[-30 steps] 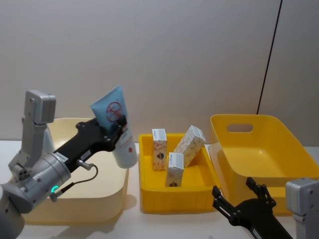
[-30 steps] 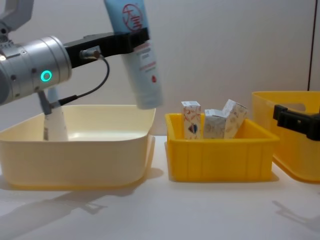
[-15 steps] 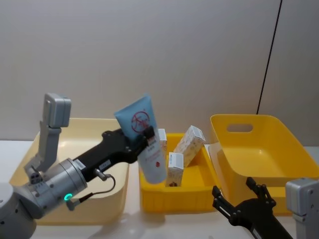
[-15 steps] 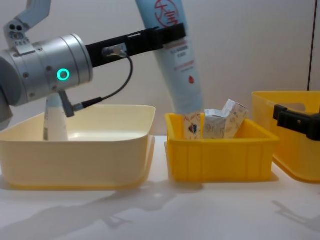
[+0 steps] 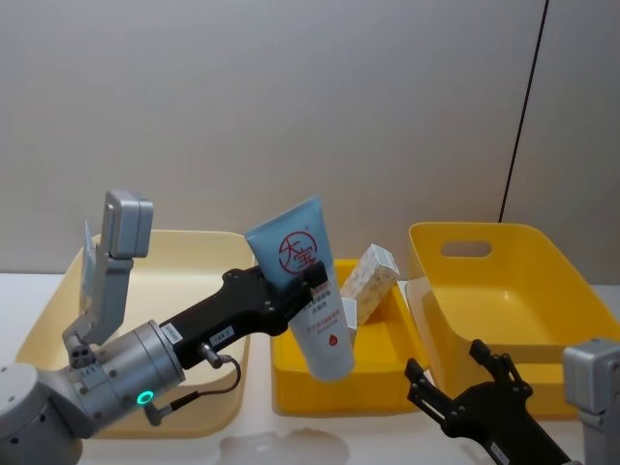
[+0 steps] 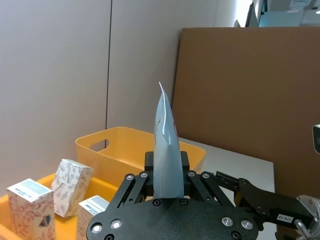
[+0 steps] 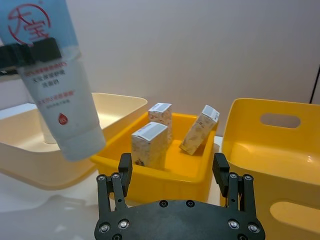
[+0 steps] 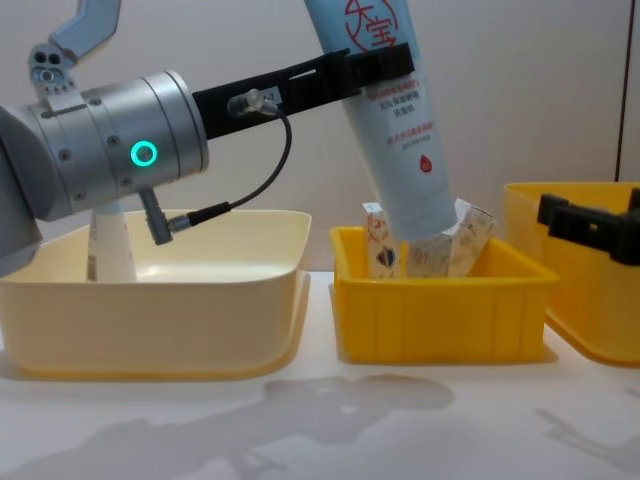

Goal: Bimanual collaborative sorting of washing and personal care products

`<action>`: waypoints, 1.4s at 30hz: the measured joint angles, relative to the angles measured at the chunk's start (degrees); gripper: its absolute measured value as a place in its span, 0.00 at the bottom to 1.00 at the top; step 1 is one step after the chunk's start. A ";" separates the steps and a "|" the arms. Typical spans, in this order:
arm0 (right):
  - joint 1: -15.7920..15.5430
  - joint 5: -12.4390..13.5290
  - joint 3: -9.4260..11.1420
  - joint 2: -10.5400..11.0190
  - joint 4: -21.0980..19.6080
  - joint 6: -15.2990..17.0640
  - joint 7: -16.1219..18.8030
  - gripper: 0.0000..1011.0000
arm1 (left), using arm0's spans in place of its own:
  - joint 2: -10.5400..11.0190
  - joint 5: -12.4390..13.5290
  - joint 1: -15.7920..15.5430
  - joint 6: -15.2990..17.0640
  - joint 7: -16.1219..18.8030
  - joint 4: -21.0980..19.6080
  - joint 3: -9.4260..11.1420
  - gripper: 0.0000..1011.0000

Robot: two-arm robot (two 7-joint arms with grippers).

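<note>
Hovering nearest: the right gripper (image 7: 172,172), low over the bench (image 8: 300,420) in front of the large yellow bin (image 5: 504,291), jaws apart and empty.
Raised, left arm: the left gripper (image 8: 385,62) extends from the left, jaws clamped across the squeeze tube (image 8: 410,150) just below its red logo.
Tube's place: in the air and tilted, flat end up, cap end down over the small yellow bin (image 8: 440,310). I cannot tell whether it touches what lies inside.
Middle load: three cartons (image 7: 150,144) in the small yellow bin, two upright and a third carton (image 7: 200,129) leaning.
Left flank: the pale bin (image 8: 150,320), just beside the small yellow bin, with a second tube (image 8: 112,245) standing upright at its left end.
Right flank: the large yellow bin, just beside the small yellow bin.
</note>
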 joint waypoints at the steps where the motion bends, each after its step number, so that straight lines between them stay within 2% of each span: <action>1: -0.11 0.77 0.23 0.27 -0.57 0.41 0.70 0.99 | 0.00 -0.07 0.02 0.06 -0.07 -0.03 0.03 0.25; 13: -1.82 7.73 3.60 3.29 -6.33 5.46 5.79 0.99 | -0.05 -0.86 0.24 0.71 -0.95 -0.42 0.40 0.25; 18: -1.89 9.31 4.32 4.14 -7.77 7.64 6.23 0.99 | -0.06 -1.02 0.28 0.81 -1.11 -0.47 0.45 0.25; 23: -1.43 9.82 4.32 5.00 -8.72 9.57 6.26 0.99 | -0.08 -1.12 0.30 0.89 -1.19 -0.52 0.49 0.25; 32: 1.11 8.70 1.86 7.21 -9.16 12.58 6.96 0.99 | -0.07 -1.23 0.34 0.96 -1.32 -0.59 0.55 0.25; 42: 5.54 4.34 -3.23 8.79 -7.31 12.81 9.43 0.99 | -0.07 -1.29 0.36 1.03 -1.39 -0.61 0.57 0.25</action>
